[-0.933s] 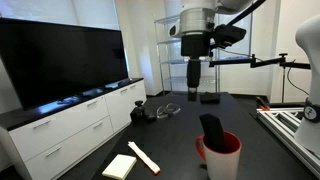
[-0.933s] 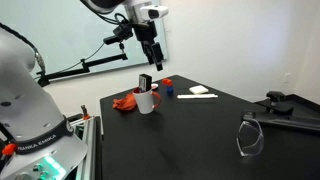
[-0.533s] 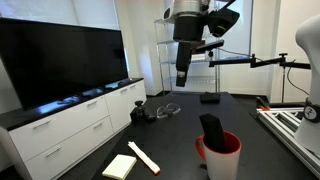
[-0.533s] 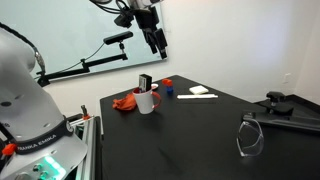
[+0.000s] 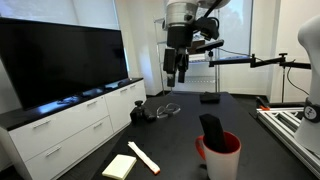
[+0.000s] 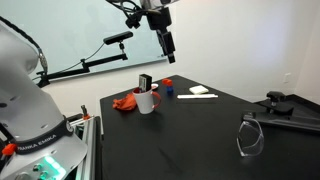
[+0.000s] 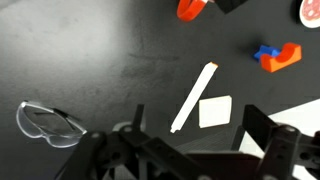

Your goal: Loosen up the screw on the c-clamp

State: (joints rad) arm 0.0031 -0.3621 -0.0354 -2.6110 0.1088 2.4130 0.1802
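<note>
my gripper [image 5: 176, 72] hangs high over the black table [image 5: 175, 140], jaws wide open, holding nothing. small dark metal c-clamp [image 5: 140, 114] sits far off at the edge, beside clear safety glasses [image 5: 166, 108]. i'd square up on its screw handle before closing.

The small, blackish metal c-clamp [image 5: 140, 113] sits on the dark worktop [image 5: 180, 135] near one corner, just beside clear safety glasses [image 5: 167, 108]. Both exterior views show it [image 6: 279, 101], but its screw is too small to make out.
</note>
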